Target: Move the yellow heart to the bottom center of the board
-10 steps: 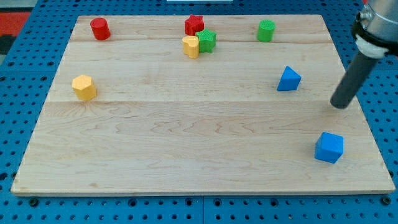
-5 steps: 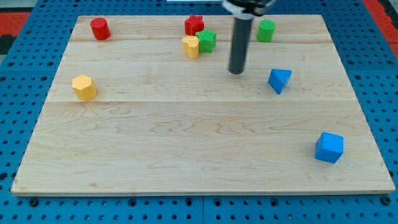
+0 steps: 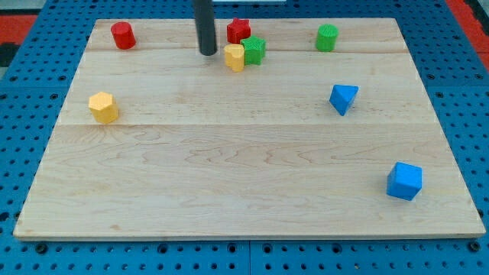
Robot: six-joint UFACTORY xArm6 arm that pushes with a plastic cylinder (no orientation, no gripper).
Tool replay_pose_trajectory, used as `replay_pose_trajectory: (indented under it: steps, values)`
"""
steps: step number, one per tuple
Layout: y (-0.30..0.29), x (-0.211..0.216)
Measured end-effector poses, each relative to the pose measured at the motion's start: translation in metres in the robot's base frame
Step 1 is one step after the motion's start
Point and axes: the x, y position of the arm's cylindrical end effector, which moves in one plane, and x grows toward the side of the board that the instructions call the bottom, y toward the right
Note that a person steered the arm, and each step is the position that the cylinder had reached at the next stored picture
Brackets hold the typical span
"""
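The yellow heart (image 3: 234, 56) sits near the view's top centre of the wooden board (image 3: 244, 183). It touches a green block (image 3: 254, 50) on its right, and a red star (image 3: 238, 30) stands just above them. My tip (image 3: 207, 52) is on the board just left of the yellow heart, with a small gap between them. The dark rod rises from it out of the view's top.
A red cylinder (image 3: 122, 35) stands at the top left. A yellow hexagonal block (image 3: 103, 107) is at the left. A green cylinder (image 3: 327, 37) is at the top right. A blue triangular block (image 3: 342, 98) is at the right, a blue cube (image 3: 404, 181) at the bottom right.
My tip swept from the right edge across the board to the left of the yellow heart. The blue triangular block was nudged left and turned. The yellow heart has not moved.
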Motion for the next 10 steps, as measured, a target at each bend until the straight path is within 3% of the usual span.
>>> replay_pose_trajectory:
  steps: [2,3,5,10]
  values:
    - [0.069,0.008]
    - [0.076,0.045]
    - [0.059,0.081]
    - [0.04,0.084]
